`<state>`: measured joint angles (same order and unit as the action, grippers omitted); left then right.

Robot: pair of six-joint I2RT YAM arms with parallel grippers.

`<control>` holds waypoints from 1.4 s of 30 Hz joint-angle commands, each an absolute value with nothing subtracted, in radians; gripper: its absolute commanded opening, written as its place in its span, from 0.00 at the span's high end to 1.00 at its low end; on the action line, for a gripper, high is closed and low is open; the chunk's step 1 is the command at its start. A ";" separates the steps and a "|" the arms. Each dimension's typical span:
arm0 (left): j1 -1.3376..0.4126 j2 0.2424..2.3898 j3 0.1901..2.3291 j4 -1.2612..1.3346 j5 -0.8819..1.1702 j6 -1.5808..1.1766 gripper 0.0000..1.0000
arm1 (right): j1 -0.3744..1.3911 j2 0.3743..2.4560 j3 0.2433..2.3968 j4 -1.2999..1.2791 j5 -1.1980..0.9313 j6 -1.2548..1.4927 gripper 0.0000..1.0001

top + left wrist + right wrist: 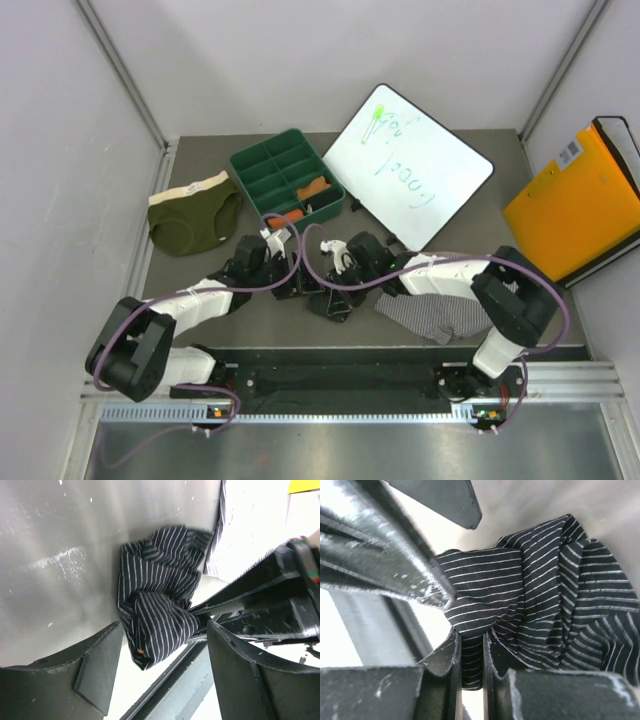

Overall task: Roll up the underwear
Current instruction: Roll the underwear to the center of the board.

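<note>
**Right gripper pinches the black briefs, left stands wide**

Olive green briefs (193,218) lie flat at ten o'clock from the table's middle, apart from both arms. The left gripper (165,627) has its fingers spread wide. The black pinstriped briefs (157,605) lie crumpled between and beyond them, near the front edge. A green divided tray (285,180) sits at eleven o'clock. The right gripper (471,650) is clamped on a fold of the black cloth. Grey-white striped briefs (435,312) lie at four o'clock under the right arm, a whiteboard (405,165) at one o'clock, and an orange folder (580,205) at two o'clock.
</note>
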<state>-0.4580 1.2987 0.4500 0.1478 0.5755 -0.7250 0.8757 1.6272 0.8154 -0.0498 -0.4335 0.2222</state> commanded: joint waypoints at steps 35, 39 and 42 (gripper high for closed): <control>-0.500 1.600 0.514 0.266 0.515 -0.692 0.88 | 0.615 1.833 1.009 -0.253 -0.700 0.324 0.57; -0.500 1.652 0.574 0.200 0.502 -0.675 0.92 | 0.615 1.784 1.042 -0.331 -0.646 0.250 0.43; -0.502 1.674 0.603 0.144 0.477 -0.655 0.93 | 0.615 1.734 1.043 -0.345 -0.611 0.210 0.36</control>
<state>-0.4946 1.6161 0.5758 0.2852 0.6197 -0.7380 0.6296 1.8164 1.0130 -0.2779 -0.7315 0.3172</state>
